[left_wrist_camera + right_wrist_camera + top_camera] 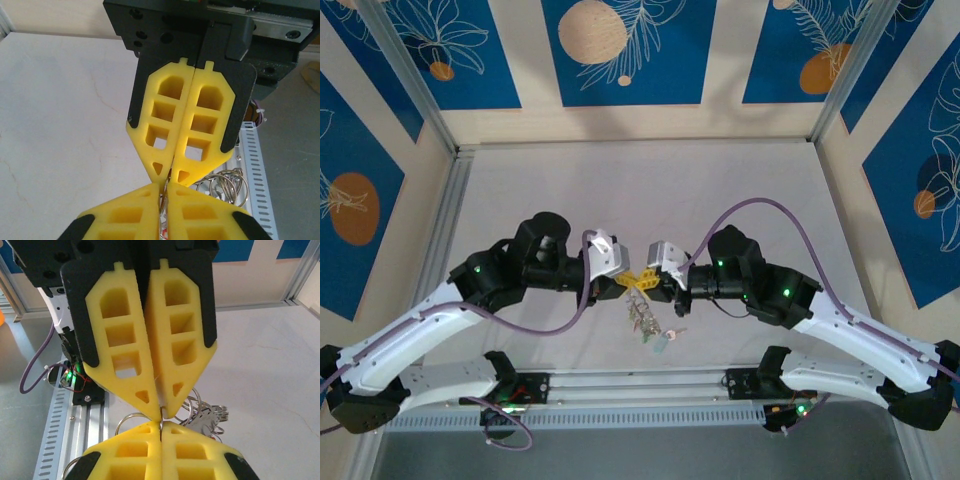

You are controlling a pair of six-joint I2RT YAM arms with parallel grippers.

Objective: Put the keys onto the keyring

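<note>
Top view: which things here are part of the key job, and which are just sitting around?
For the job: keys, ring, left gripper, right gripper.
Just around: table, purple cable, metal rail, blue wall panels.

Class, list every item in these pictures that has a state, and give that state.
left claw: slightly open, tip against the other claw's tip.
right claw: shut.
keyring: wire loops bunched just under the claw tips.
keys: clustered together below the claws; lifted.
</note>
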